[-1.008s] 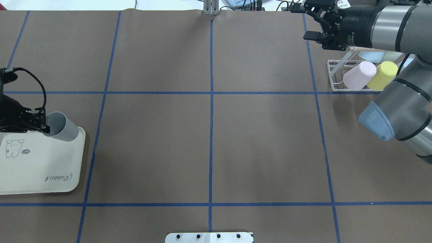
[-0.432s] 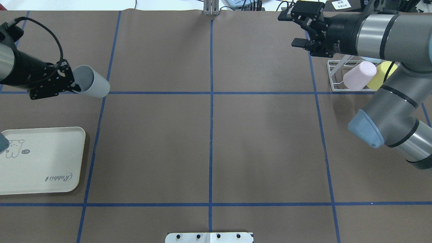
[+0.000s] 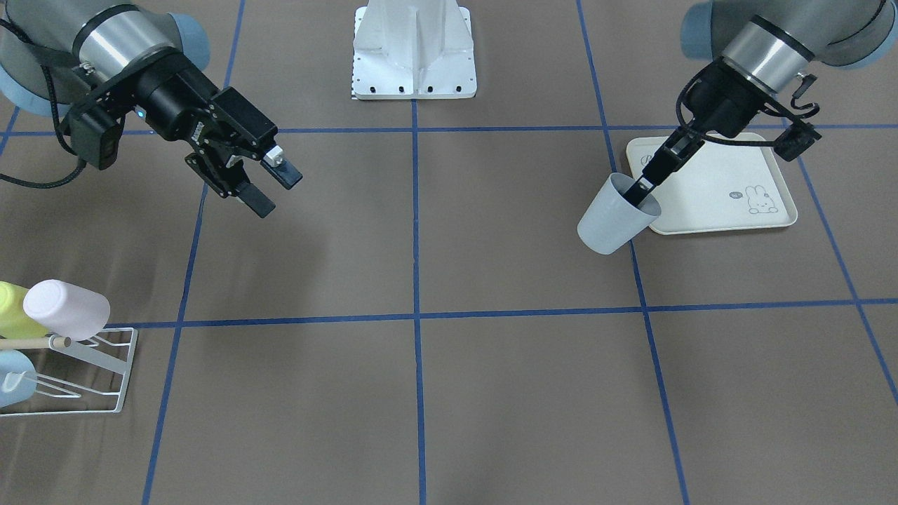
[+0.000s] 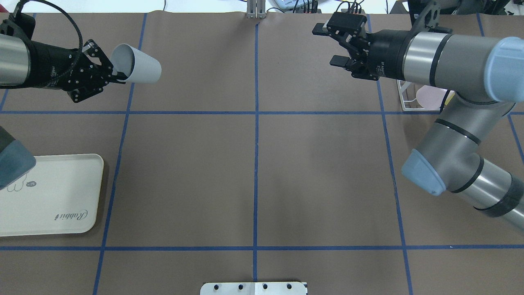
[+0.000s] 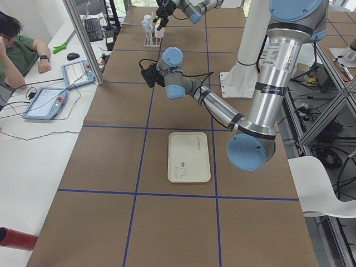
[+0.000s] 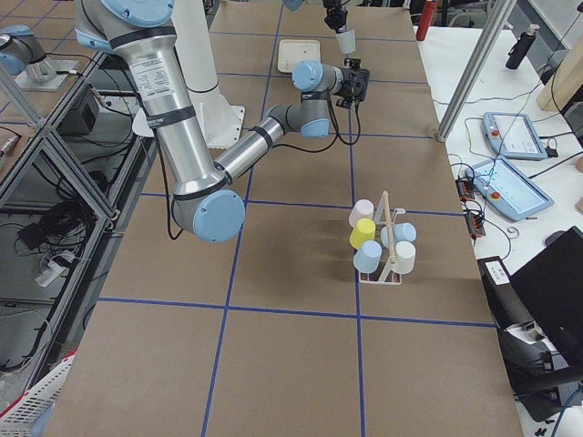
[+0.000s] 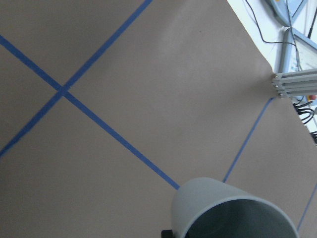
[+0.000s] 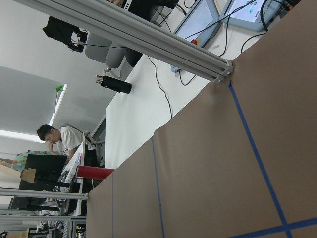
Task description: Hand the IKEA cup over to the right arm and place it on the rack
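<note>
The IKEA cup (image 4: 139,69) is pale grey-blue and lies tilted in the air, its mouth toward my left gripper (image 4: 120,76). That gripper is shut on the cup's rim, with one finger inside the cup (image 3: 617,224). The left wrist view shows the cup (image 7: 225,210) from above at its lower edge. My right gripper (image 4: 326,46) hangs open and empty at the far right, fingers pointing toward the cup, a wide gap between them. The right gripper (image 3: 278,193) holds nothing. The white wire rack (image 3: 116,372) stands behind the right arm; in the overhead view only its corner (image 4: 403,98) shows.
The rack (image 6: 383,264) carries pink (image 3: 66,308), yellow (image 6: 363,234) and blue cups. A cream rabbit-print tray (image 4: 53,196) lies at the near left. A person (image 5: 16,47) sits at the side desk with tablets. The robot's base plate (image 3: 414,52) is at the middle of the near edge.
The left arm has lifted the cup off the tray and carried it toward the far edge and rightward. The right arm has swung left, away from the rack, gripper still open.
</note>
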### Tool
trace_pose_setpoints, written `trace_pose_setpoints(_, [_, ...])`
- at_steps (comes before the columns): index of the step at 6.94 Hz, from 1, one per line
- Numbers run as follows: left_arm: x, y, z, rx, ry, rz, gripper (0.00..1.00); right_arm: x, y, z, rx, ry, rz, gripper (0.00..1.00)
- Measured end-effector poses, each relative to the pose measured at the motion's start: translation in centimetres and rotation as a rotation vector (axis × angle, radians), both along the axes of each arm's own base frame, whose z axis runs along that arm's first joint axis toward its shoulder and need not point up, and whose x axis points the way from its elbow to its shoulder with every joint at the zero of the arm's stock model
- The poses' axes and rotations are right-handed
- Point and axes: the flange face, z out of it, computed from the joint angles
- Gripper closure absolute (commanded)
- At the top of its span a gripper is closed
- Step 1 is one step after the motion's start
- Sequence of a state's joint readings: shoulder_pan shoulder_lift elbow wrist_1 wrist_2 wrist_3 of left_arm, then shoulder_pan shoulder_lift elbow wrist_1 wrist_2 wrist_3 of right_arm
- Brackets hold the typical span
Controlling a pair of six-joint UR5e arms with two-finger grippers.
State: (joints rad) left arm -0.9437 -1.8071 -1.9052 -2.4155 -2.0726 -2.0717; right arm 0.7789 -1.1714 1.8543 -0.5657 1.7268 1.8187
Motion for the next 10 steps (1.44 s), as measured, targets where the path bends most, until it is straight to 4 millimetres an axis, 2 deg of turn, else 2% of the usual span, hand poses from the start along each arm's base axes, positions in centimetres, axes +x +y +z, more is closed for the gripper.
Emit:
trace_pose_setpoints(2, [1.8, 1.7, -1.1, 0.013, 0.207, -0.058, 1.00, -3.4, 1.8, -2.8, -0.024, -0.084, 0.030, 0.00])
trace_pose_setpoints(4, [4.1, 4.6, -2.4, 0.047, 0.461, -0.104, 1.00, -4.9, 2.5, -5.8, -0.075, -0.182, 0.017, 0.00])
trace_pose_setpoints(6, [6.4, 6.4, -2.5, 0.100, 0.659, -0.126, 1.00, -5.6, 2.3, -8.3, -0.131, -0.270, 0.004, 0.00])
trace_pose_setpoints(8, [8.0, 6.2, -2.7, 0.081, 0.815, -0.161, 1.00, -6.3, 2.1, -9.4, -0.164, -0.309, -0.008, 0.00])
trace_pose_setpoints(10, [10.0, 5.9, -3.1, 0.052, 0.902, -0.200, 1.00, -6.9, 2.3, -9.5, -0.178, -0.316, -0.020, 0.00])
